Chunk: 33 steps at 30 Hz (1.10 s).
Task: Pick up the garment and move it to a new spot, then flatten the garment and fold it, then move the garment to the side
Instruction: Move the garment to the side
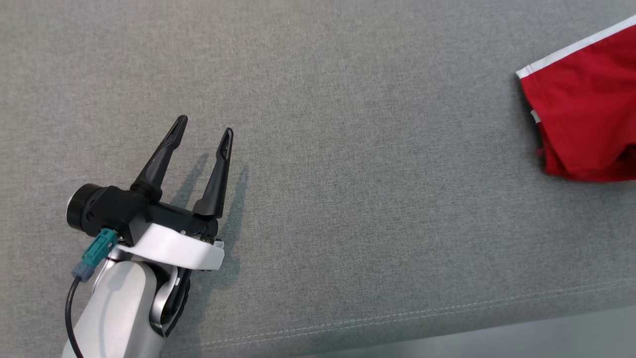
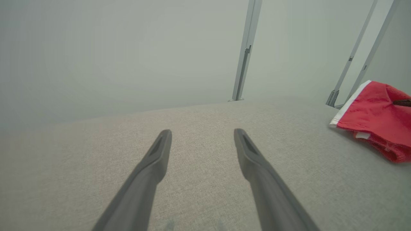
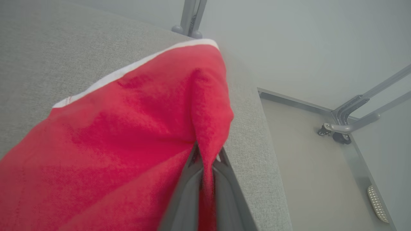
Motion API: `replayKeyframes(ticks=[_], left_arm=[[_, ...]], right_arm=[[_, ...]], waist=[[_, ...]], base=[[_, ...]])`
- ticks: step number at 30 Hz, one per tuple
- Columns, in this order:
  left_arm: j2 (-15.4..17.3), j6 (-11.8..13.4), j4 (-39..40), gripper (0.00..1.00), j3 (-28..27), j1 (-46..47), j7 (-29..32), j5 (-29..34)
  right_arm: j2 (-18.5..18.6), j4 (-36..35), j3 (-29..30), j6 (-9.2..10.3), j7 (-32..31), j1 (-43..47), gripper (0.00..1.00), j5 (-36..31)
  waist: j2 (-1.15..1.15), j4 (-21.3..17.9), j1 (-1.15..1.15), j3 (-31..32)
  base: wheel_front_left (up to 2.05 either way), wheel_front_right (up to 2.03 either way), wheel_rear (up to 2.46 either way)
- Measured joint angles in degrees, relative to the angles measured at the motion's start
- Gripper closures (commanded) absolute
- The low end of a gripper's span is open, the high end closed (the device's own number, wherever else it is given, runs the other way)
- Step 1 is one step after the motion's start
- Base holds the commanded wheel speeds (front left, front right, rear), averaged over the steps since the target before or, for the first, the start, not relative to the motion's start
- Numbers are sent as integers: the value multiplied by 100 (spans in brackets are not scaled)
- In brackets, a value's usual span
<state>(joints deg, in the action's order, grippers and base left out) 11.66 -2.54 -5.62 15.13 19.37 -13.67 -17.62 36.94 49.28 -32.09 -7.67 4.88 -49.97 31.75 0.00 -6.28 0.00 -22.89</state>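
R claw (image 3: 208, 157) is pinched tight on a raised fold of the red garment (image 3: 128, 128), w/ fabric squeezed btwn both fingers. A ridge grip like this prob. lets it lift or drag the cloth w/o scooping under it. Garment (image 1: 586, 109) lies folded in layers at the far right of the grey bench (image 1: 348, 174), close to the bench's corner per the R wrist view. It has a white trim band (image 1: 571, 49) along one side and is cut off by the head view's right edge.

L claw (image 1: 204, 127) is spread wide, holding nothing, low over bare bench and well apart from the garment. It looks parked out of the way.

Judgement: last step, moving the folded garment aside; the far right of the bench seems the likely new spot. Risk: a thin pinch could slip, or the cloth could slide off the edge.
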Motion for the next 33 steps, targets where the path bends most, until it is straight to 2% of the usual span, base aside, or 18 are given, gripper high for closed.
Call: replayKeyframes(ticks=[3, 4, 5, 6, 7, 12, 17, 18, 21, 23, 28, 33], left_arm=[[71, -52, 107, 0, 54, 143, 63, 58], [70, -59, 131, 0, 74, 174, 75, 63], [76, -76, 144, 0, 87, 216, 107, 79], [80, -85, 169, 0, 99, 259, 107, 99], [97, -100, 196, 0, 110, 293, 107, 107], [185, -100, 231, 0, 130, 373, 113, 107], [192, -99, 213, 0, 126, 372, 113, 99], [198, -98, 200, 0, 119, 370, 112, 93], [204, -48, 157, 0, 51, 328, 110, 80], [234, -18, 121, 0, -30, 279, 103, 25], [257, 157, 55, 0, -226, -34, 69, -71], [261, 304, -13, 0, -426, -284, 34, -198]], right_arm=[[-84, 591, 141, 0, 180, -321, 100, -109], [-88, 760, 213, 0, 243, -378, 82, -153], [-89, 935, 299, 0, 339, -430, 55, -216], [-94, 1147, 441, 0, 419, -500, 10, -244], [-92, 1357, 544, 0, 497, -578, 0, -324], [-253, 2016, 959, 0, 839, -836, 0, -661], [-448, 2106, 1317, 0, 887, -839, 0, -784], [-444, 1953, 1463, 0, 891, -826, 0, -821], [-472, 1034, 2065, 0, 935, -776, 0, -1058], [-642, 324, 2459, 0, 945, -559, 0, -1319], [-1555, -1350, 3195, 1, 945, 644, 0, -1915], [-2337, -2714, 3129, 1, 951, 1709, 0, -2259]], waist=[[0, -7, 0, -379], [0, -5, 0, -460], [0, -1, 0, -535], [0, 7, 0, -606], [0, 17, 0, -669], [0, 80, 0, -809], [0, 78, 0, -713], [0, 79, 0, -671], [0, 74, 0, -514], [0, 63, 0, -386], [0, 52, 0, 7], [0, 125, 0, 435]], base=[[0, 0, 0], [0, 0, 0], [0, 0, 0], [0, 0, 0], [0, 0, 0], [0, 0, 0], [0, 0, 0], [0, 0, 0], [0, 0, 0], [0, 0, 0], [0, 0, 0], [0, 0, 0]])
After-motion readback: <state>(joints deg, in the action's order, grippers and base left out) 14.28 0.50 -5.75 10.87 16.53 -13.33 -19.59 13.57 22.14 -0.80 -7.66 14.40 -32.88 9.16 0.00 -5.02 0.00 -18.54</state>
